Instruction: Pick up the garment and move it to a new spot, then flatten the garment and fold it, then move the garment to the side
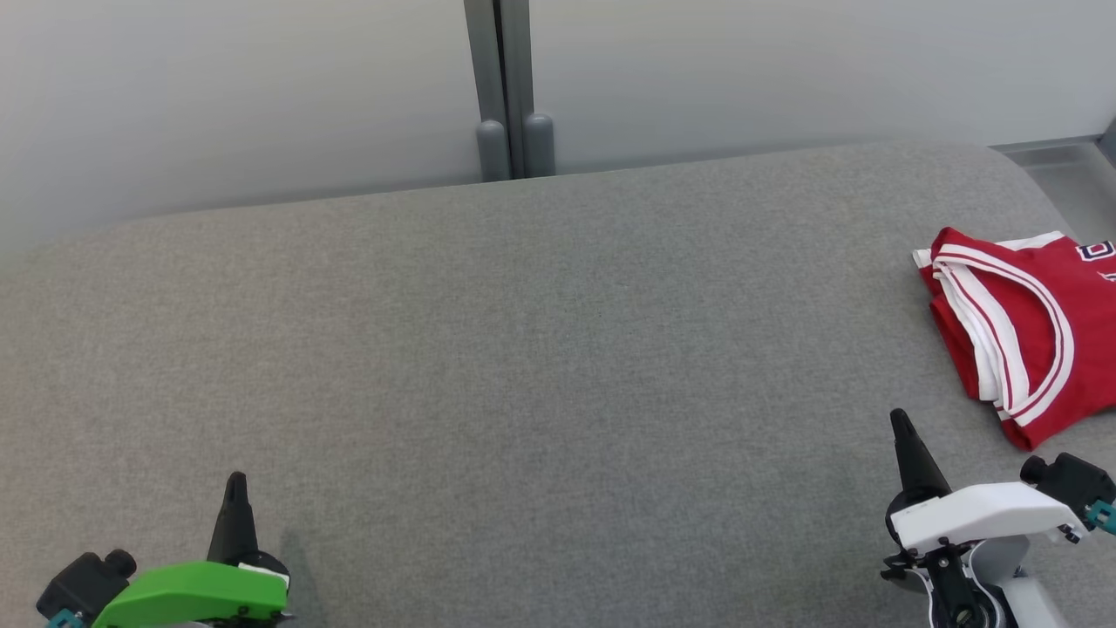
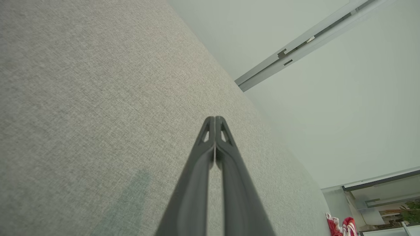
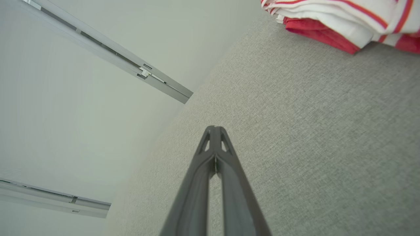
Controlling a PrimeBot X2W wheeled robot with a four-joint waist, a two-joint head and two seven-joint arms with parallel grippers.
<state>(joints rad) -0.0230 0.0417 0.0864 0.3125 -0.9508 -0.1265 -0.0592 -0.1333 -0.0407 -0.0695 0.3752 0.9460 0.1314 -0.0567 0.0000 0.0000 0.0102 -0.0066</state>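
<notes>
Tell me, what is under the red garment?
The garment lies folded on the grey surface, which shows all around it. Anything beneath its folds is covered and cannot be seen.

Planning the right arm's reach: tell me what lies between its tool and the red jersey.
Nothing visible does. Only the bare grey surface separates the right tool from the red jersey, which lies ahead and to its right.

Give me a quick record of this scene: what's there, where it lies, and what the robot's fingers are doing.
surface: grey fabric
garment: red and white jersey, folded, at the robot's far right
left fingers: shut, holding nothing, over bare fabric
right fingers: shut, holding nothing, near the jersey, not touching it
</notes>
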